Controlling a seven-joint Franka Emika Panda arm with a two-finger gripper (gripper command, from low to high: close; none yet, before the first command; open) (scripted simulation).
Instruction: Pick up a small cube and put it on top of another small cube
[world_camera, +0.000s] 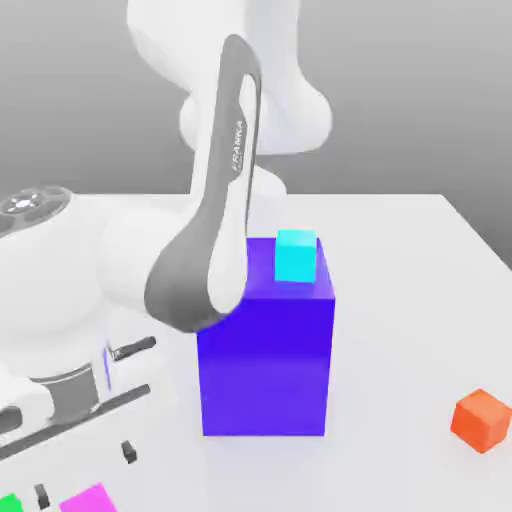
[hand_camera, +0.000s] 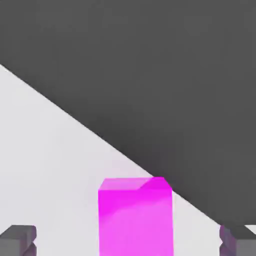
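A small magenta cube (world_camera: 90, 499) lies on the white table (world_camera: 400, 300) at the near edge, toward the exterior view's left. My gripper (world_camera: 84, 473) hovers just over it, open. In the hand view the magenta cube (hand_camera: 135, 215) sits between the two dark fingertips (hand_camera: 18, 240), with a wide gap on each side, and my gripper (hand_camera: 127, 242) touches nothing. A small cyan cube (world_camera: 296, 256) rests on top of a large blue block (world_camera: 266, 360) in the middle of the table. A small orange cube (world_camera: 481, 420) lies at the exterior view's right.
A green cube (world_camera: 8, 503) peeks in at the near left corner, next to the magenta one. The tall blue block stands just right of my arm (world_camera: 215, 230). The table's edge (hand_camera: 75, 117) runs diagonally close behind the magenta cube.
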